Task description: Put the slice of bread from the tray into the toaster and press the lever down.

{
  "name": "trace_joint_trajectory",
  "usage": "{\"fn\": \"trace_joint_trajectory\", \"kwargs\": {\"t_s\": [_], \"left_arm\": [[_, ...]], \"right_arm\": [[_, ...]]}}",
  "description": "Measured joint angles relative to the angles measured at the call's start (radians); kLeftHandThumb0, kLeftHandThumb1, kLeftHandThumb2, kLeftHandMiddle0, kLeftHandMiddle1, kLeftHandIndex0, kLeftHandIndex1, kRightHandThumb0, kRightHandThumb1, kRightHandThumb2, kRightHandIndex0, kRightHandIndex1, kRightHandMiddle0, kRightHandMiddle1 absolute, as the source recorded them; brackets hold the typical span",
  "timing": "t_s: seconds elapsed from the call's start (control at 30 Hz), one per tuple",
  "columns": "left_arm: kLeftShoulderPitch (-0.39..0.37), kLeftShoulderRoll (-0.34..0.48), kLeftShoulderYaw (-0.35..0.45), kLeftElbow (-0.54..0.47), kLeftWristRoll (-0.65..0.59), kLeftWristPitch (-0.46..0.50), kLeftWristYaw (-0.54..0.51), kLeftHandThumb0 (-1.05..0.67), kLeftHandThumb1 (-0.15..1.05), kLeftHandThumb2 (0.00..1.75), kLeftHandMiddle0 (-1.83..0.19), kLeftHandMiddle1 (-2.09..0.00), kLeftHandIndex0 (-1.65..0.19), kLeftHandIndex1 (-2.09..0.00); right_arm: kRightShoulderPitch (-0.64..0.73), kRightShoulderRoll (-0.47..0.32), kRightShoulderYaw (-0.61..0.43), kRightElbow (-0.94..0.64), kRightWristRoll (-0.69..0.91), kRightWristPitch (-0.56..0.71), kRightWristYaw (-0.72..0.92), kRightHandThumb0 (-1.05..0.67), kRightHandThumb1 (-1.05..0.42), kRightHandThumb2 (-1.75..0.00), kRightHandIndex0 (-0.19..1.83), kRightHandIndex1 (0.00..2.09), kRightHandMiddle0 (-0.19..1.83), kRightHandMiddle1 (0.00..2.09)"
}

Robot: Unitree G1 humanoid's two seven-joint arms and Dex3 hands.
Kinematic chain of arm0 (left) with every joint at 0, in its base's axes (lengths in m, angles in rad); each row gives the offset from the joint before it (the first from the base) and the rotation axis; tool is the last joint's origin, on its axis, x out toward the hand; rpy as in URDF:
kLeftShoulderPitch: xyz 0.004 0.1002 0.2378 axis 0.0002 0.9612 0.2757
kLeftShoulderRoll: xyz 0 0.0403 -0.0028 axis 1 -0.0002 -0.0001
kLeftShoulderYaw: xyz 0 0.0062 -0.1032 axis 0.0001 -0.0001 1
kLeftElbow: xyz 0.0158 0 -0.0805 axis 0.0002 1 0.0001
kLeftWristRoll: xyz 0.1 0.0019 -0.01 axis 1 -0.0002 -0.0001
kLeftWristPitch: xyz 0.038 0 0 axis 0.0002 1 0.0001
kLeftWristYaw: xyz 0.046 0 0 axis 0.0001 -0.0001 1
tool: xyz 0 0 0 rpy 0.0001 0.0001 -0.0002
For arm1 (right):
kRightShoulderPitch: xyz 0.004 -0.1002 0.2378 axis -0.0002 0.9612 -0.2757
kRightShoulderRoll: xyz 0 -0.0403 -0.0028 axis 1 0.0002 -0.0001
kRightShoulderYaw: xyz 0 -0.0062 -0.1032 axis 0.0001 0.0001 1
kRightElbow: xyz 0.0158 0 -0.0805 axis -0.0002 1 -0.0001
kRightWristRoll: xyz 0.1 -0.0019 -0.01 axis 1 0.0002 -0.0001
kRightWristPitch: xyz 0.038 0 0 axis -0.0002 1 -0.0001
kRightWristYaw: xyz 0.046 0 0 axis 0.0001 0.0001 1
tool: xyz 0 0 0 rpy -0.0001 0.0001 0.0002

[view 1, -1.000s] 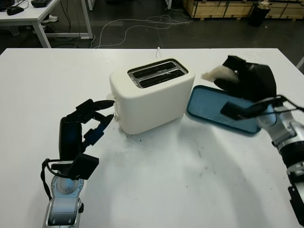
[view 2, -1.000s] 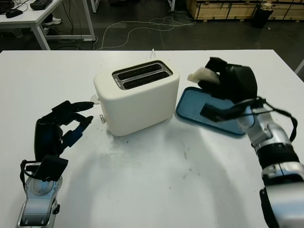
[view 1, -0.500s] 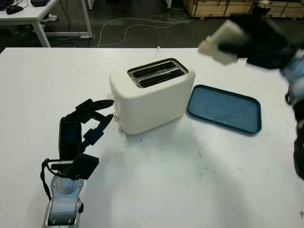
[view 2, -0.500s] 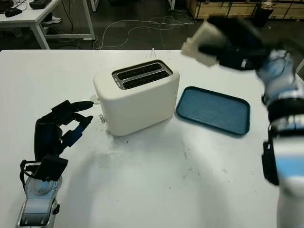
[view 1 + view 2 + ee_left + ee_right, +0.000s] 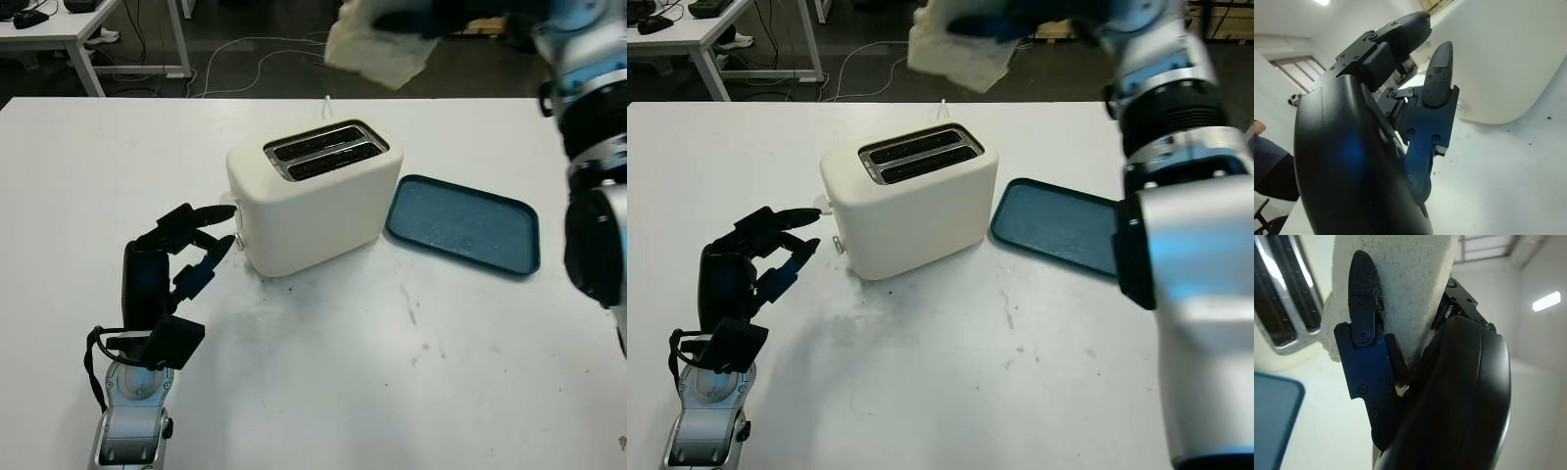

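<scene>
Toaster (image 5: 312, 196) sat well below right hand (image 5: 1449, 396), slots (image 5: 324, 152) up. Tray (image 5: 463, 224) beside toaster. Right hand pinched bread (image 5: 377, 49) high above slots; likely risk: slice tilted, catching slot rim or slipping loose. Left hand (image 5: 167, 264) open, just beside lever (image 5: 238, 238), could nudge toaster.

The toaster (image 5: 313, 196) stands near the middle of the table (image 5: 323, 392), with the tray (image 5: 462, 223) just to its right. The left hand (image 5: 181, 257) is held above the table to the left of the toaster, close to its end wall. The right hand (image 5: 441, 15) is high above the table near the toaster, holding the bread (image 5: 377, 49).
</scene>
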Motion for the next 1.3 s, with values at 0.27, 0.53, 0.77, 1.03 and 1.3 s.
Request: {"fn": "trace_joint_trajectory", "kwargs": {"t_s": [0.27, 0.53, 0.77, 1.03, 1.3], "left_arm": [[0.001, -0.003, -0.001, 0.005, 0.001, -0.003, 0.006, -0.22, 0.92, 0.13, -0.67, -1.37, -0.77, -0.47], [0.001, -0.003, -0.001, 0.013, 0.001, -0.007, 0.008, -0.21, 0.92, 0.15, -0.67, -1.36, -0.77, -0.48], [0.000, -0.003, -0.002, 0.021, 0.001, -0.012, 0.010, -0.22, 0.92, 0.14, -0.67, -1.36, -0.77, -0.48], [0.000, -0.003, -0.002, 0.031, 0.002, -0.018, 0.010, -0.21, 0.92, 0.15, -0.67, -1.35, -0.77, -0.48], [0.000, -0.003, -0.002, 0.031, 0.002, -0.018, 0.010, -0.21, 0.92, 0.14, -0.66, -1.35, -0.77, -0.48]], "right_arm": [[0.072, 0.071, 0.065, 0.002, -0.036, -0.009, 0.016, -0.61, -0.92, -0.27, 1.08, 1.75, 0.88, 1.75], [0.101, 0.084, 0.076, 0.002, -0.038, -0.014, 0.015, -0.60, -0.92, -0.27, 1.17, 1.75, 0.96, 1.75], [0.112, 0.085, 0.076, 0.007, -0.038, -0.018, 0.015, -0.59, -0.92, -0.29, 1.13, 1.75, 0.91, 1.75], [0.112, 0.083, 0.082, 0.008, -0.045, -0.018, -0.001, -0.59, -0.92, -0.27, 1.10, 1.75, 0.87, 1.75], [0.112, 0.057, 0.083, 0.008, -0.053, -0.032, -0.010, -0.58, -0.92, -0.27, 1.10, 1.75, 0.88, 1.75]]}}
